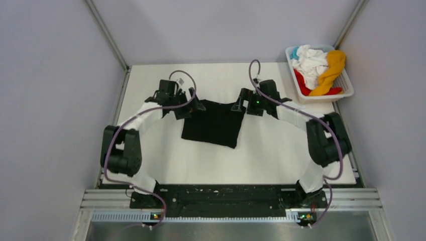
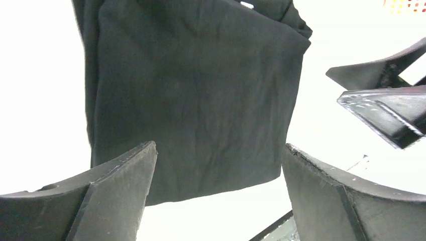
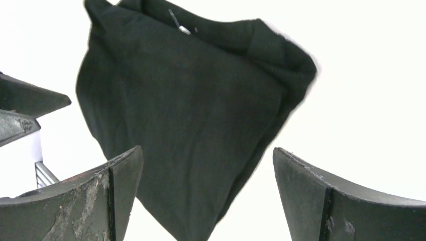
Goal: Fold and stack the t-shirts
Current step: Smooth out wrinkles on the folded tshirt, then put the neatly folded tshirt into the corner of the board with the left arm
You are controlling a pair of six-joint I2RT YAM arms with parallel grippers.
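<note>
The black t-shirt lay folded on the table. The left tool and the right tool were wide open by its far corners, holding nothing. The other t-shirts sat piled in the basket at the far right.

Left arm, right arm bent, elbows outward; left fingers, right fingers spread wide, empty.

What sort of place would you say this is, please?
Likely a robotics lab cell: grey walls close in a white table, two arms are bolted at its near edge, and a basket of crumpled t-shirts awaits folding.
</note>
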